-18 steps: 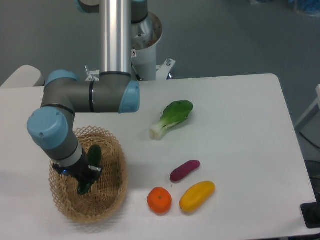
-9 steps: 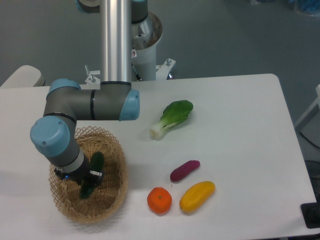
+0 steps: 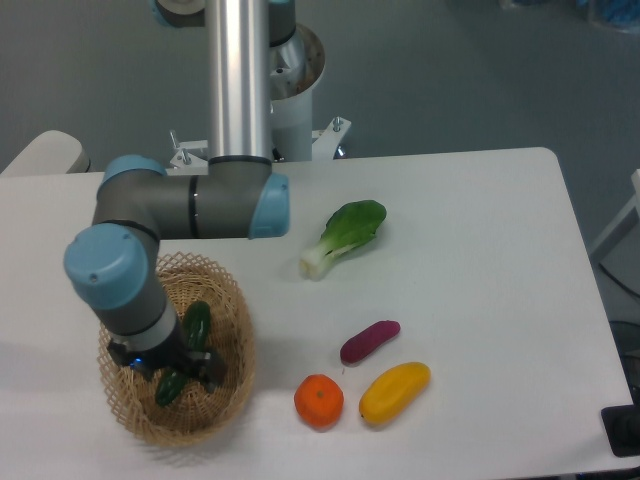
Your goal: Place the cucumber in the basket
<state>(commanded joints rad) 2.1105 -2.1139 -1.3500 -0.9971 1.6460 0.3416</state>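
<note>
Wicker basket [image 3: 228, 350] holds the cucumber [image 3: 186, 350], which lies tilted inside, placed low enough that it cannot roll onto the bench [image 3: 470, 240]. The gripper [image 3: 178, 368] sits over it; the jaws are parted.

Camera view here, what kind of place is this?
Probably a robotics lab: a robot arm works at a plain white table holding only glossy, probably toy produce such as a bok choy and a wicker basket.
</note>
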